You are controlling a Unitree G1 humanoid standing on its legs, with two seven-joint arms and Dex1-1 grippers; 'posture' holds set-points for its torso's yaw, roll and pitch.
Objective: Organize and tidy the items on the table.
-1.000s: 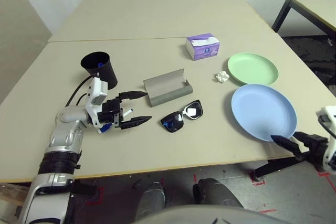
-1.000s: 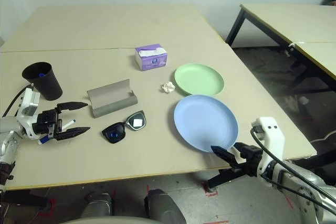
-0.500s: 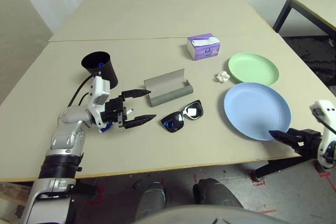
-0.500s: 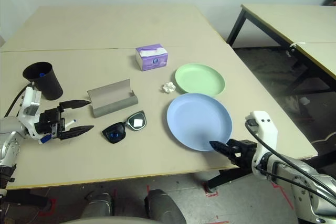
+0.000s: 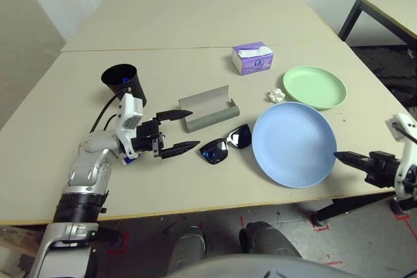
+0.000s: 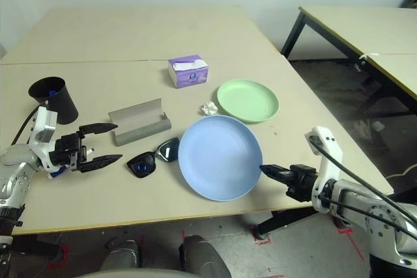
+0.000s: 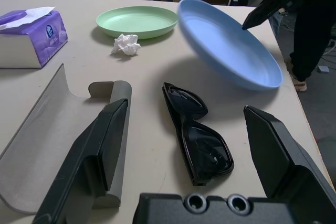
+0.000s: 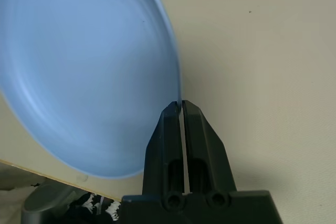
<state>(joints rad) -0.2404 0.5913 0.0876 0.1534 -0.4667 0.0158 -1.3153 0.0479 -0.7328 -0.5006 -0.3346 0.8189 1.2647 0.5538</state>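
Pinching the light-blue plate (image 5: 294, 142) by its rim in the right tool (image 8: 180, 109), tilted for carrying; left tool (image 5: 174, 131) wide near sunglasses (image 5: 225, 145).

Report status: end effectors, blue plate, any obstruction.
Right end effector shut on blue plate rim, plate tilted off the table. Left end effector open, empty, by sunglasses. Plate edge overlaps the sunglasses; green plate close behind.
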